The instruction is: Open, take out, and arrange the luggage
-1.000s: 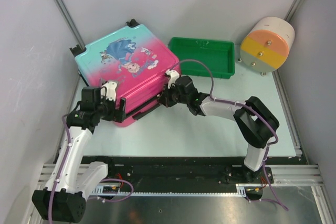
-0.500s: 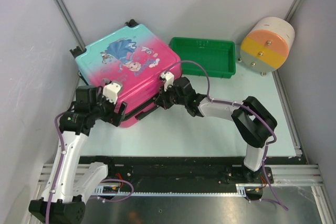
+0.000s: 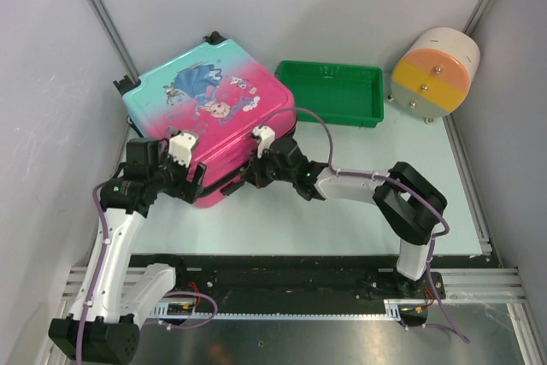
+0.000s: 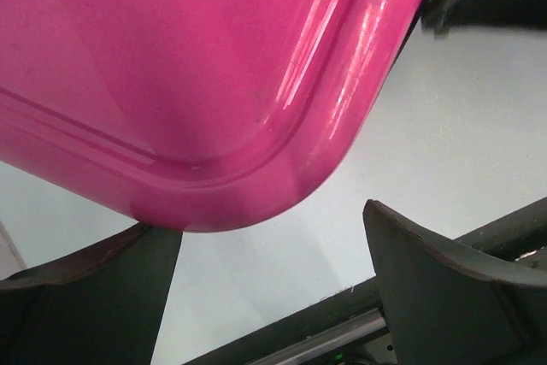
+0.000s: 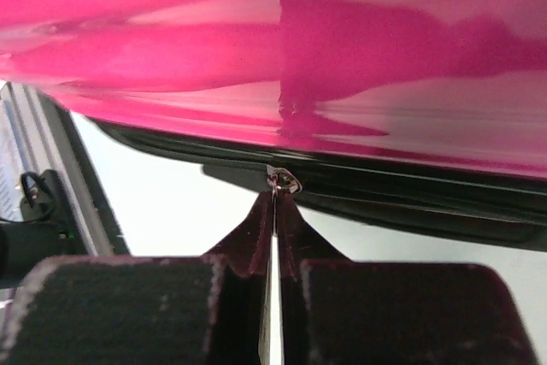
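Pale worktop (image 3: pixel 359 211) carried the luggage (image 3: pixel 205 108) at its far-left corner, a stiff, slick, probably light shell best worked by its zipper pull (image 5: pixel 283 180), which the low-stretched right gripper (image 5: pixel 275 198) pinched tight, while the left gripper (image 4: pixel 269 237) gaped wide at the near pink corner, holding nothing.

Pale tabletop (image 3: pixel 359 203), hemmed by grey walls at 9, 12 and 3 o'clock. Carries three things. At 10 o'clock, the luggage (image 3: pixel 209 117), broad printed face up, teal end toward the back-left corner, pink end toward 6 o'clock, black wheels at its far-left edge. Just beside its right corner, at 12 o'clock, a green plastic tray (image 3: pixel 329 67), long side along the back wall. Well apart at 2 o'clock, a white cylinder (image 3: pixel 436 70), orange-and-yellow round face turned toward the centre.
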Tool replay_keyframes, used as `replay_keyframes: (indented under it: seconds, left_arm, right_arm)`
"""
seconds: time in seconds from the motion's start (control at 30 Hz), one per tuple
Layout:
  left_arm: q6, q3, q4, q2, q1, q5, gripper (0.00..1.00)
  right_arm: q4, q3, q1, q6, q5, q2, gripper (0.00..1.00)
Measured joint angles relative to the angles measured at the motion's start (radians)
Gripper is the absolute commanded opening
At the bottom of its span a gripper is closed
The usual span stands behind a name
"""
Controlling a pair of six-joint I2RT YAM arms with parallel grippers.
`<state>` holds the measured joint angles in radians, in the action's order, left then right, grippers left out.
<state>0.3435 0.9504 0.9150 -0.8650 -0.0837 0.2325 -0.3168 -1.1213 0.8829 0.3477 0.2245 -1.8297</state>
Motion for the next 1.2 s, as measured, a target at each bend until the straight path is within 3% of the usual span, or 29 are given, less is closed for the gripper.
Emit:
replay_keyframes:
  seconds: [0.13, 0.47, 0.73, 1.03, 1.2]
  left_arm:
    - [-0.048, -0.01, -0.019, 0.0, 0.003, 0.001, 0.89]
    - [-0.181, -0.01, -0.042, 0.026, 0.04, 0.056, 0.89]
    - [-0.301, -0.011, -0.064, 0.0, 0.159, 0.195, 0.85]
    - [-0.354, -0.049, -0.107, -0.003, 0.176, 0.226, 0.83]
    - [-0.369, -0.068, -0.125, 0.004, 0.18, 0.232, 0.84]
  right_arm:
    - [-0.01, 0.003, 0.101, 0.068, -0.088, 0.0, 0.0]
    - [-0.01, 0.005, 0.197, 0.199, -0.311, 0.0, 0.0]
    - [-0.034, 0.005, 0.307, 0.222, -0.49, -0.01, 0.0]
    - [-0.076, -0.029, 0.38, 0.232, -0.577, -0.057, 0.0]
    - [-0.08, -0.094, 0.399, 0.231, -0.578, -0.111, 0.22]
